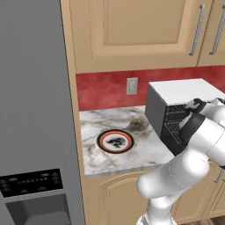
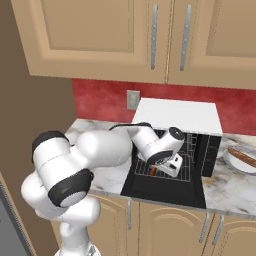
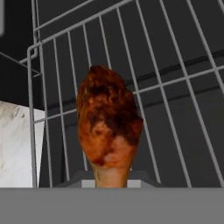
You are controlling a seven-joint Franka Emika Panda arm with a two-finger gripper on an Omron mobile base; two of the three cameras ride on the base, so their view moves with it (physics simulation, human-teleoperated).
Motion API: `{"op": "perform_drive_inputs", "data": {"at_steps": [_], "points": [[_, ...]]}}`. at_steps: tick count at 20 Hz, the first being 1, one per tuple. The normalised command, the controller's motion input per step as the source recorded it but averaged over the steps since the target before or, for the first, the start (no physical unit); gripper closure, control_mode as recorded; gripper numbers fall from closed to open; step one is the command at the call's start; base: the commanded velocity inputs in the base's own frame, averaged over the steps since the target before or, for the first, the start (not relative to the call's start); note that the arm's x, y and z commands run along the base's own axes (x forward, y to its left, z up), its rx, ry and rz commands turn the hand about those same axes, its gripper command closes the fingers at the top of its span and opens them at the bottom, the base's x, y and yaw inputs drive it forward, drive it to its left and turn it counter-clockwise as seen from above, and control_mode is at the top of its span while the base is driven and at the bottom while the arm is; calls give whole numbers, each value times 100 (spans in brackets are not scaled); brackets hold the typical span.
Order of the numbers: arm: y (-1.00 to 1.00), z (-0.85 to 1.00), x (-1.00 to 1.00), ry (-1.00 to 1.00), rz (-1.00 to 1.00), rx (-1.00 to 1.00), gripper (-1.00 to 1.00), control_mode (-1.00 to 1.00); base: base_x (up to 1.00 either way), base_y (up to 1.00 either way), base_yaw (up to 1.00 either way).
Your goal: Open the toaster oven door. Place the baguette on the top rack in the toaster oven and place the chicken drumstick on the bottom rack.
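Your arm reaches forward from the base, elbow bent low in front of the counter (image 2: 225,192), forearm angled toward the oven (image 2: 176,116). The wrist is turned down so the gripper (image 2: 154,170) sits inside the open mouth of the oven, just above the lowered door (image 2: 165,192), which lies flat and reaches about to the counter edge. In the left base view the hand and forearm cover most of the oven's opening, and you see the oven as a black box with a white top against the red wall.

The jaws are closed narrowly on the drumstick (image 3: 109,127). In the hand view the meat rises straight up from between the fingertips, its pale bone end down at the grip and its dark reddish bulk above. Behind it run the wires of a rack (image 3: 175,87), with a front corner of the frame at upper left. Whether the drumstick touches the wires or hangs just clear of them, you cannot tell from these views. In the right base view the drumstick shows as a small reddish piece under the hand, over the lower rack (image 2: 186,170).

The baguette (image 2: 243,158) lies on a plate (image 2: 235,164) on the counter to the right of the oven, well apart from the gripper. A second plate (image 1: 115,141) with a red rim sits left of the oven.
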Motion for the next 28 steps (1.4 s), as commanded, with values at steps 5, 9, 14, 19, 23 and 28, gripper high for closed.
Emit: {"op": "perform_drive_inputs", "data": {"at_steps": [5,9,14,19,23,28], "points": [[0,0,16,0,0,0,100,-100,0,0,0],[0,0,14,0,0,0,100,-100,0,0,0],[0,-12,7,0,0,0,100,-100,0,0,0],[-1,-4,0,0,1,0,-100,-100,0,0,0],[-16,0,0,0,1,0,-100,-100,0,0,0],[-22,11,0,0,1,0,-100,-100,0,0,0]]}}
